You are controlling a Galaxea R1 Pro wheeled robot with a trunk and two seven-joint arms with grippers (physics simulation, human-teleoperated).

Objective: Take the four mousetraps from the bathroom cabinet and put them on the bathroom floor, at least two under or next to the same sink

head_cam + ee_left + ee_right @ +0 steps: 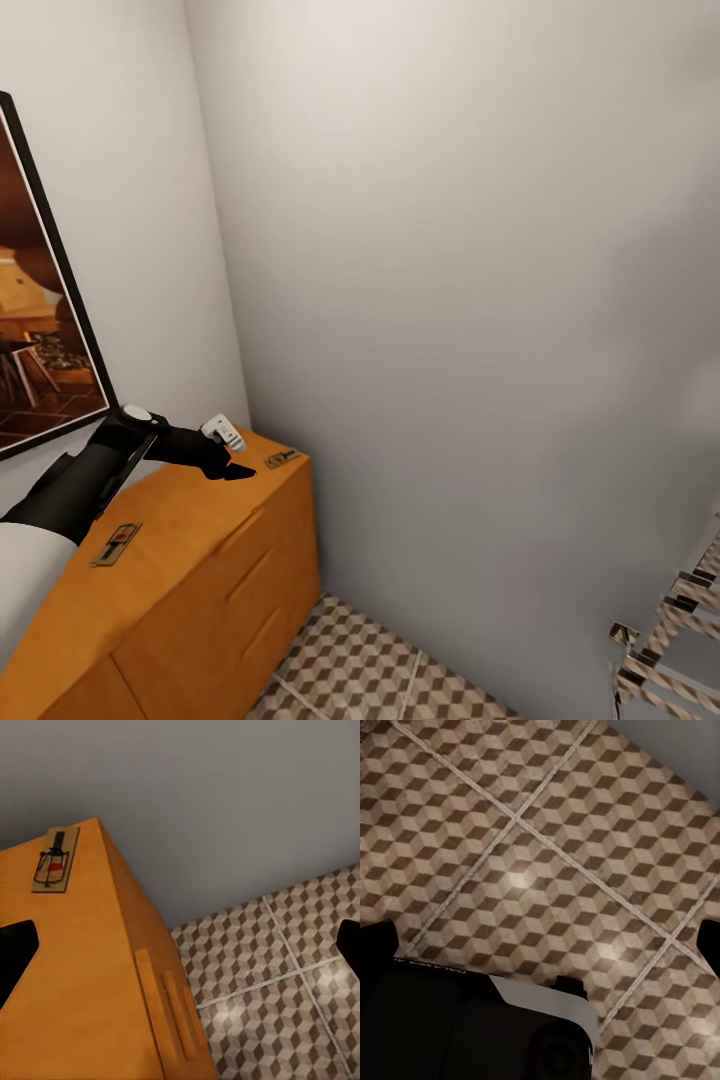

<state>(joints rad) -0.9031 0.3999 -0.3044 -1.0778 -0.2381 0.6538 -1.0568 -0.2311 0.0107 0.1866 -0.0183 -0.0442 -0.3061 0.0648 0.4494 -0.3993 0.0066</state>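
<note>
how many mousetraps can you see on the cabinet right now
2. One mousetrap lies at the far corner of the cabinet top, just past the left claw. The other mousetrap lies nearer the robot, beside the left arm. Others may be hidden.

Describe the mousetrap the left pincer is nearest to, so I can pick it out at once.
Find the orange-brown cabinet against the wall. On its flat top, at the far corner by the grey wall, lies a small tan mousetrap, just ahead of the left pincer. The other mousetrap lies nearer the robot, behind the pincer.
</note>
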